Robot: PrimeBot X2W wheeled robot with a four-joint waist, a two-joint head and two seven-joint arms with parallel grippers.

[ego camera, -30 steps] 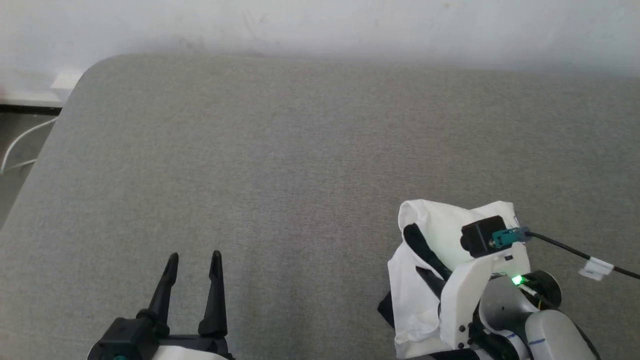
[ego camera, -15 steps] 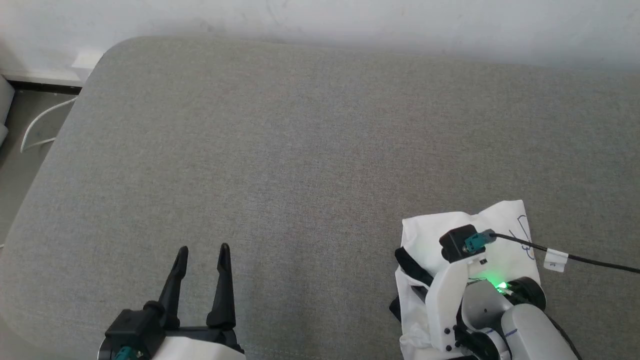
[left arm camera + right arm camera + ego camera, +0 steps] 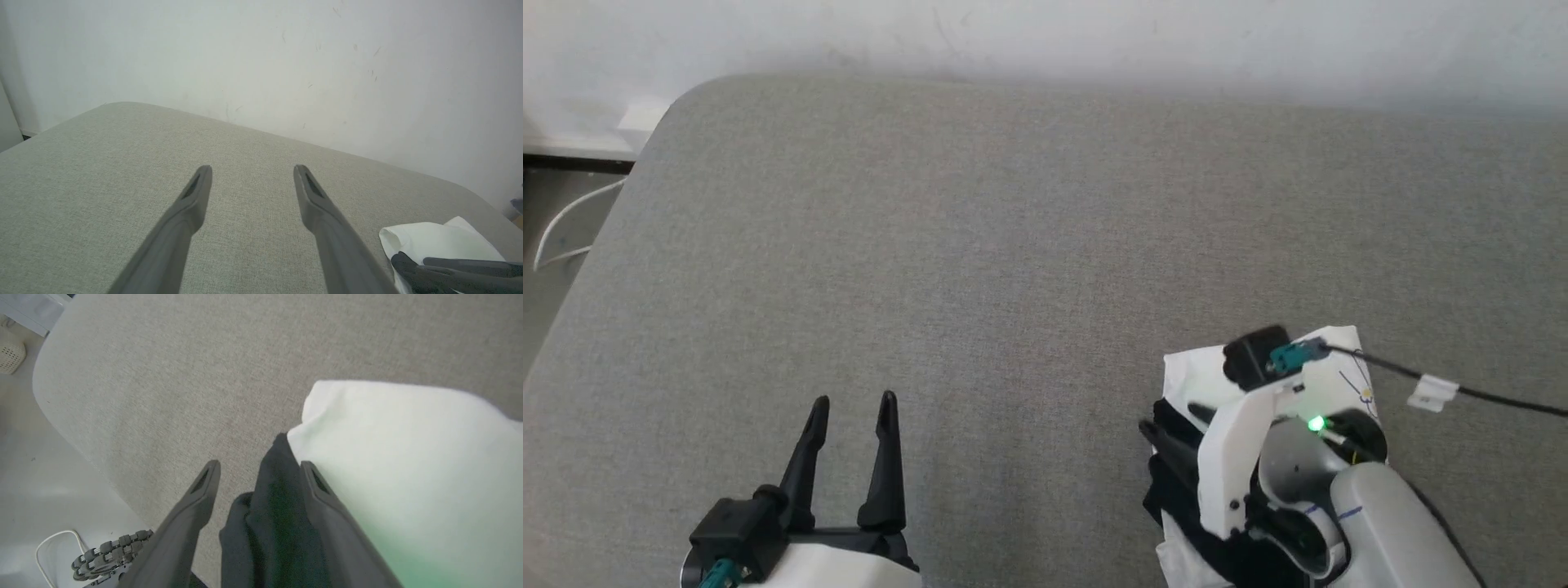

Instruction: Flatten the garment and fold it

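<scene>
Right wrist view: the right gripper [image 3: 259,465] stands spread above the garment [image 3: 408,465]. Its black cloth lies between the fingers [image 3: 192,506], and its white body lies just beside one of them.

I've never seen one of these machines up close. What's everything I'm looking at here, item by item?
shirt: one, white with black parts, bunched at the cushion's near right, under the right arm
cushion: one, grey, broad, beneath the shirt
wall: one, white, behind the cushion
cable: one, white, on the floor left of the cushion
basket: one, pale, on the floor beyond the cushion's corner
left claw: one, black, open, over bare cushion
right claw: one, black, open, black cloth of the shirt showing between its fingers
</scene>
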